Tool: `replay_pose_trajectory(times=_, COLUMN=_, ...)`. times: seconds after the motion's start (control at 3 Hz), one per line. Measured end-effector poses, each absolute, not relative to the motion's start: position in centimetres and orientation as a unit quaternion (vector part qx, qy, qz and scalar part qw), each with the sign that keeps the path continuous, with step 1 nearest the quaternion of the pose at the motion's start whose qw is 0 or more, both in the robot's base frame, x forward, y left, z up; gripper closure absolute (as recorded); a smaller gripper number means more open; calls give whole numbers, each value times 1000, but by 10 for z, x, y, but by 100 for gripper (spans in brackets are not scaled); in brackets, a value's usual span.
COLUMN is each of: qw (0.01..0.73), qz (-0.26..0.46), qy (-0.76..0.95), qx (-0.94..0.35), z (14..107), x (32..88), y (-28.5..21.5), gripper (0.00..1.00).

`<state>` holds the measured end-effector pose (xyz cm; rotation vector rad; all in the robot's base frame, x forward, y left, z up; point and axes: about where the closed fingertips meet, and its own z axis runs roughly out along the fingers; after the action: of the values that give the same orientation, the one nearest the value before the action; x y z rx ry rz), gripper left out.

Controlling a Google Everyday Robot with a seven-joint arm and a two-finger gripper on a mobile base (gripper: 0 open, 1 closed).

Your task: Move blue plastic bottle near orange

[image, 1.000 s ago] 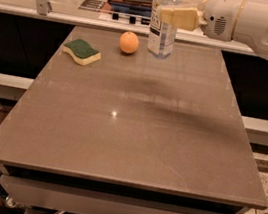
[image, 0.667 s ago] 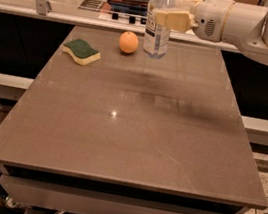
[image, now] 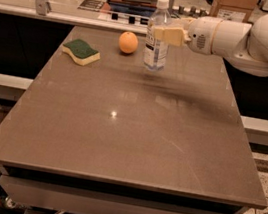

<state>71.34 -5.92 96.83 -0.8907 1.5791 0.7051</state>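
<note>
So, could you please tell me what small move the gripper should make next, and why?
Probably lower and set it down: the gripper holds the clear bluish plastic bottle upright, seemingly just above the brown table, already right beside the round orange fruit.

Crowded only along the far edge of the counter (image: 128, 143). Toward the far left corner, a green-and-yellow sponge (image: 81, 51). Right of it, near the middle of the far edge, the orange (image: 128, 42), with an open gap between the two. Just beside the orange on its right, the blue plastic bottle (image: 155, 54), upright, clamped in the tool (image: 161, 33) and seemingly hanging just above the surface; only a narrow slot between fruit and bottle. From the tool toward the far right corner, blocked overhead by the white arm (image: 246, 38). Open from the middle down to the near edge and both near corners.
</note>
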Motion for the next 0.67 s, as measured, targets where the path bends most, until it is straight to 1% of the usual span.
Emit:
replay_pose_trajectory(times=0.33, qw=547, qz=302, qy=697, qx=-352, z=928, x=722, y=-68, gripper=100)
replay_pose_trajectory(times=0.67, qw=547, qz=302, qy=697, qx=-352, z=928, x=722, y=-68, gripper=100)
